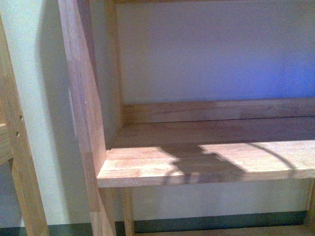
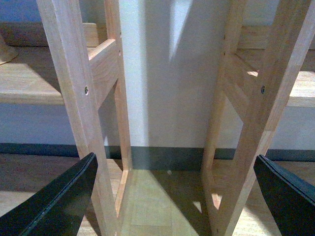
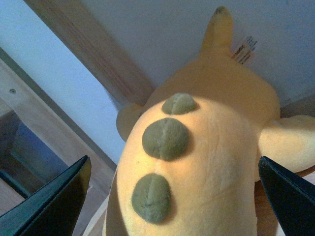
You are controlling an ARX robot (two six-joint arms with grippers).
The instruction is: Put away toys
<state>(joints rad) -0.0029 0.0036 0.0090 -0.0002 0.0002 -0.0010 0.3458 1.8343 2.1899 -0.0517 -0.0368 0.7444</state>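
In the front view a wooden shelf unit fills the frame: a slanted upright post (image 1: pixel 81 113) stands at the left, and to its right a bare shelf board (image 1: pixel 206 160) runs off the right edge, half in sunlight with a dark rounded shadow (image 1: pixel 204 167) lying across its front edge. A pale wall (image 1: pixel 211 49) backs the shelf. Neither arm nor the toy shows in this view.

The left wrist view looks at two wooden ladder-like frames (image 2: pixel 83 98) standing on a wooden floor (image 2: pixel 147 201) before a white wall with a dark baseboard (image 2: pixel 162 157). The left end effector (image 2: pixel 172 196) is spread wide, its two black fingers (image 2: pixel 59 201) at opposite edges of the picture with nothing between them.

In the right wrist view the orange-yellow plush toy (image 3: pixel 206 162) sits directly in front of the right end effector (image 3: pixel 174 196), between its widely spread black fingers (image 3: pixel 49 201); no finger touches it. Three olive-green spots (image 3: pixel 166 138) run down its rounded body, a pointed tuft (image 3: pixel 219 29) rises beside a white tag (image 3: pixel 244 49), and a wooden beam (image 3: pixel 93 54) crosses behind it.
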